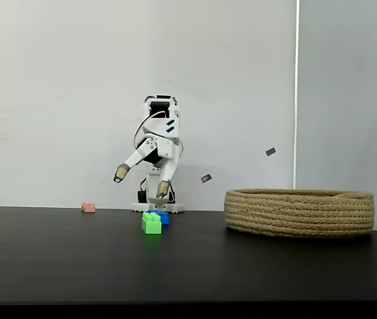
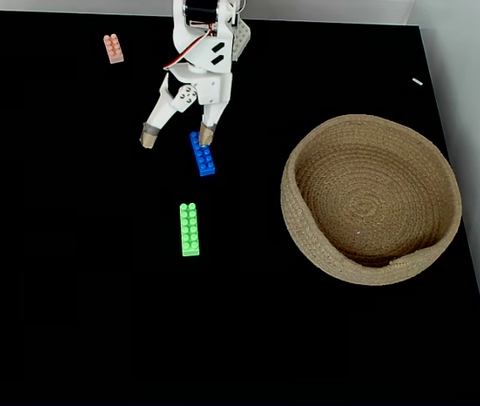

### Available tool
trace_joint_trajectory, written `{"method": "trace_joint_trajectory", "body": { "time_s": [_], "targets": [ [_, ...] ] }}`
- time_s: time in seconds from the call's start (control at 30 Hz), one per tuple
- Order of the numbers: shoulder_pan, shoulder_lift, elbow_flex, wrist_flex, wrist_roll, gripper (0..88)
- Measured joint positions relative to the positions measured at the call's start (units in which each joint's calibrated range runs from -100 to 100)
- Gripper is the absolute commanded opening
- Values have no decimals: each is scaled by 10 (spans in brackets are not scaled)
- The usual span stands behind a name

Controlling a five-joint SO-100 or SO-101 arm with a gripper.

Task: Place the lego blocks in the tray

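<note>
One fixed view looks level across the black table (image 1: 188,259) toward the arm; the other looks straight down; both share the basket (image 1: 299,212).

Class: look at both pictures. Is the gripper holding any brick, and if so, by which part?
Nothing is held. The gripper is open above the table; one of its fingers hangs by the blue brick's far end.

White arm (image 1: 158,143) stands at the back of the black desk (image 1: 188,259), end effector (image 1: 141,181) spread wide, fingers pointing down. Green brick (image 1: 151,222) sits on the desk below and in front of the arm, blue brick (image 1: 163,216) just behind it, mostly hidden. Pink brick (image 1: 88,207) is well left of the arm. Rope basket (image 1: 299,212) is well right of it.
</note>
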Motion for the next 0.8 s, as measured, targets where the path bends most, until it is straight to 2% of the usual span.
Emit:
{"method": "trace_joint_trajectory", "body": {
  "time_s": [0.4,0.8],
  "targets": [
    [-30,25,46,-71,6,385],
    [-42,99,47,-78,8,369]
  ]
}}
